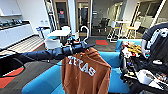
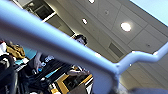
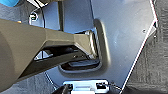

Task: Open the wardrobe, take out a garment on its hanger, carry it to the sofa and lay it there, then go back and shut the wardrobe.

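Observation:
My left arm reaches in from the left of the head view. Its gripper [image 1: 83, 46] is shut on the hanger [image 1: 86, 31], just below the white curved hook. From the hanger hangs the garment [image 1: 85, 72], rust-orange with white "TEXAS" lettering. It is held above the seat of the bright blue sofa [image 1: 42, 83], which spreads beneath and behind it. In the left wrist view the white hanger [image 2: 62, 47] crosses close to the camera as a thick bar.
A person [image 1: 155, 37] stands at the right behind a dark control rig [image 1: 145, 72], close to the sofa's right end. Behind the sofa are a white table and chairs [image 1: 58, 33], a kitchen counter [image 1: 15, 32] at the left, and grey carpet with red patches [image 1: 7, 80].

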Robot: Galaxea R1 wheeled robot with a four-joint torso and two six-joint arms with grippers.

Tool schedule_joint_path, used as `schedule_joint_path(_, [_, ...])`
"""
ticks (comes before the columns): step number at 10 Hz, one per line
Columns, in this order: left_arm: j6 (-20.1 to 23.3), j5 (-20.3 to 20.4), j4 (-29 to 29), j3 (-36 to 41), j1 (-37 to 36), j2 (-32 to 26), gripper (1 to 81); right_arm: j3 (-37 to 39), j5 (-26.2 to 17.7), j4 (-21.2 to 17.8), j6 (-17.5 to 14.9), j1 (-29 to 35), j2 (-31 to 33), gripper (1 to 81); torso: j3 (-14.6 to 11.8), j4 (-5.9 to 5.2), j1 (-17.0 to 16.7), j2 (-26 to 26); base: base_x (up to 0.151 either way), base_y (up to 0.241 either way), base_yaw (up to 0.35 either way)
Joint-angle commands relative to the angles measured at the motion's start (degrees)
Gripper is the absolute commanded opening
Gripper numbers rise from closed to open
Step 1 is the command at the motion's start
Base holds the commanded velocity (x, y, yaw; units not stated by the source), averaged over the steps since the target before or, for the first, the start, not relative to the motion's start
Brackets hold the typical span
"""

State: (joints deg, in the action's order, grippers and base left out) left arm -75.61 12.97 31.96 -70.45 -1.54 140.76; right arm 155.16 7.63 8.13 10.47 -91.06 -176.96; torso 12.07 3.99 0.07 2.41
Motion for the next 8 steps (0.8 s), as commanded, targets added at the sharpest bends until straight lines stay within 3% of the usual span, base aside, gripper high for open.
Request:
schedule_joint_path(1, [-2.27, 1.71, 0.64, -5.84, -11.95, 3.56, 1.0, -0.75, -3.32, 0.57, -0.54, 1.1, -0.88, 81.1, 0.0, 0.0, 0.0, 0.0, 0.0, 0.0, 0.0])
schedule_joint_path(3, [-2.35, -0.93, 0.74, -9.33, -12.03, 5.65, 1.0, -0.75, -3.32, 0.66, -0.54, 1.36, -0.97, 81.1, 0.0, 0.0, 0.0, 0.0, 0.0, 0.0, 0.0])
schedule_joint_path(8, [-5.69, -1.11, 0.03, -16.91, -17.14, 20.95, 1.0, -0.74, -3.41, 0.31, -0.46, 1.62, -1.14, 81.1, 0.05, 0.0, 0.02, -0.02, 0.0, 0.0, 0.0])
